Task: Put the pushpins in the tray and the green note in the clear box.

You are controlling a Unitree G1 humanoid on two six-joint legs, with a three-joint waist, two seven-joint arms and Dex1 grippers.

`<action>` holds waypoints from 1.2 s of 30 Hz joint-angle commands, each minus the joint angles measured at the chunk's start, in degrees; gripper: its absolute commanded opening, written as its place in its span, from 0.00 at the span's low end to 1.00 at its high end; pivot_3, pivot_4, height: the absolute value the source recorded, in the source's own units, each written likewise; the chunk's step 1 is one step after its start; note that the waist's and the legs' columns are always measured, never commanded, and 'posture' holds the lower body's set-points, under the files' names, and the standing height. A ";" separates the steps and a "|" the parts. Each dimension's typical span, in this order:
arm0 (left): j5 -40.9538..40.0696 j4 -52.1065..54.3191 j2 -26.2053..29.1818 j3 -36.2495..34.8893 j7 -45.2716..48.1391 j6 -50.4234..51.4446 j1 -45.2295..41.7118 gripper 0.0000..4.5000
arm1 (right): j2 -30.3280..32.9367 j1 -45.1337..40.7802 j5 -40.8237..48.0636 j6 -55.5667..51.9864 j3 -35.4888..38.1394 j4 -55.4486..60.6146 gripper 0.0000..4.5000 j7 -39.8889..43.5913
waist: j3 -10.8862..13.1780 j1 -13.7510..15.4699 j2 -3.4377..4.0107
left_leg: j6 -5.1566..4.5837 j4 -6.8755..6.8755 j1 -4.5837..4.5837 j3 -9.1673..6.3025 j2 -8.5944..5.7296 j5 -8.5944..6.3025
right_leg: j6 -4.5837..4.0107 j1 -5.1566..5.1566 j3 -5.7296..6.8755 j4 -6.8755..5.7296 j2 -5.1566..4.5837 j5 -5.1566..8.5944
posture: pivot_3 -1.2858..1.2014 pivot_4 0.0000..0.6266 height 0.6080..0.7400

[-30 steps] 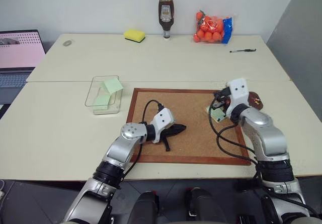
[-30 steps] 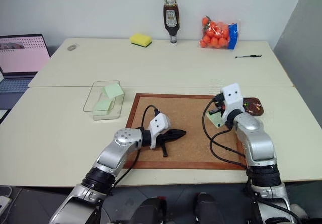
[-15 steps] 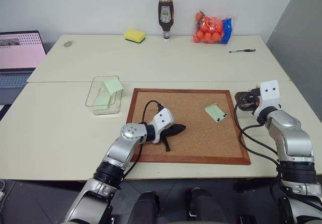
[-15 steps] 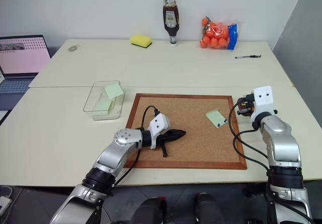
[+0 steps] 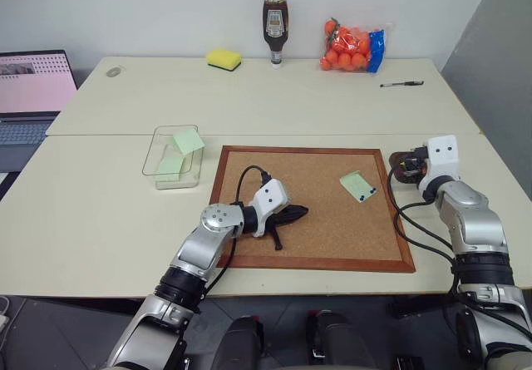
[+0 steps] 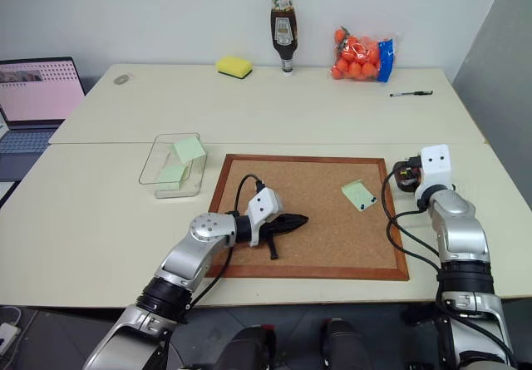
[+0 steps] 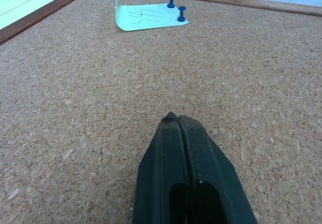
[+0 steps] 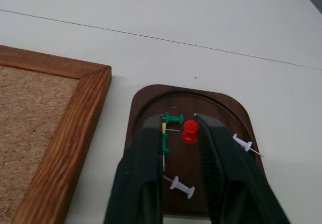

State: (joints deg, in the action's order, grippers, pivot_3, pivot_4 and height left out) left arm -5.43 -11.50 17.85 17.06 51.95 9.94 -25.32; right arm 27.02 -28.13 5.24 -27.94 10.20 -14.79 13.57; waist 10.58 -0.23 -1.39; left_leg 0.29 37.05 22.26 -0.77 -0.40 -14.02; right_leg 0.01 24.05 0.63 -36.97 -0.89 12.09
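Two head views downward; wrist views close over cork board (image 7: 75,108), tray (image 8: 151,100)

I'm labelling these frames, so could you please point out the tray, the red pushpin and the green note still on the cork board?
tray (image 8: 151,103): right wrist view, on its bare brown rim.
red pushpin (image 8: 190,131): right wrist view, on its head.
green note (image 5: 357,185): left eye view, at the paper's middle.

Three green notes: two (image 5: 188,140) (image 5: 170,166) in the one clear box (image 5: 150,158) at the one cork board's (image 5: 307,220) ten o'clock, and one (image 5: 357,185) on the board, bearing two blue pushpins (image 7: 181,14). One tray (image 8: 151,95) at the board's three o'clock holds six pushpins (image 8: 190,132): two green, two white, one red, one yellow. One sponge (image 5: 223,58), bottle (image 5: 273,25), pen (image 5: 401,83) and laptop (image 5: 32,87).
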 commanded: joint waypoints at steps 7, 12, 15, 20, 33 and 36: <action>0.78 -1.10 0.18 0.78 0.24 0.86 0.42 0.00 | 1.18 0.14 0.53 0.95 2.36 3.01 0.47 -1.01 | 0.00 0.00 0.00 | 0.00 0.00 0.00 0.00 0.00 0.00 | 0.00 0.00 0.00 0.00 0.00 0.00 | 0.52 0.24 1.00; 0.77 -1.31 0.20 0.71 0.32 0.84 0.22 0.00 | 0.29 -0.08 1.50 0.44 3.33 1.42 0.47 -1.74 | 0.00 0.00 0.00 | 0.00 0.00 0.00 -0.01 0.00 0.00 | 0.00 0.00 0.01 0.00 0.00 0.00 | 0.52 0.24 1.00; 0.82 -1.28 0.18 0.79 0.34 0.83 0.21 0.00 | -0.27 -0.56 2.21 -0.06 3.92 0.48 0.47 -1.76 | 0.00 0.00 0.00 | 0.00 0.00 0.00 -0.01 0.00 0.00 | 0.00 0.00 0.01 0.00 0.00 0.00 | 0.52 0.24 1.00; 0.87 -1.31 0.19 0.83 0.41 0.74 0.14 0.00 | -1.12 -1.02 3.98 -2.24 5.04 -0.35 0.47 -1.78 | 0.00 0.00 0.01 | 0.00 0.00 0.00 -0.01 0.00 0.00 | 0.00 0.00 0.00 0.00 0.01 0.00 | 0.52 0.24 1.00; 1.17 -1.78 -0.02 1.23 0.44 0.22 -0.08 0.00 | -1.31 -0.41 5.03 -4.45 5.87 0.41 0.47 -2.53 | -0.01 0.00 0.01 | 0.00 0.00 0.00 0.00 0.00 0.00 | 0.00 0.00 0.00 0.00 0.01 0.00 | 0.52 0.24 1.00; 1.19 -1.87 -0.06 1.30 0.45 0.15 -0.14 0.00 | -1.41 -0.32 5.21 -4.85 5.97 0.45 0.47 -2.94 | -0.01 0.00 0.01 | 0.00 0.00 0.00 -0.01 0.00 0.00 | 0.00 0.00 0.00 0.00 0.01 0.00 | 0.52 0.24 1.00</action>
State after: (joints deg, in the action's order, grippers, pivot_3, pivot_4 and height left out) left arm -5.41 -11.90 17.85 17.21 52.16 9.58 -25.57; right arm 25.46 -27.75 9.83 -32.72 14.58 -16.06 11.14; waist 10.57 -0.23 -1.38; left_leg 0.29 37.04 22.27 -0.78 -0.40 -14.02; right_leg 0.01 24.05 0.63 -36.96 -0.89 12.09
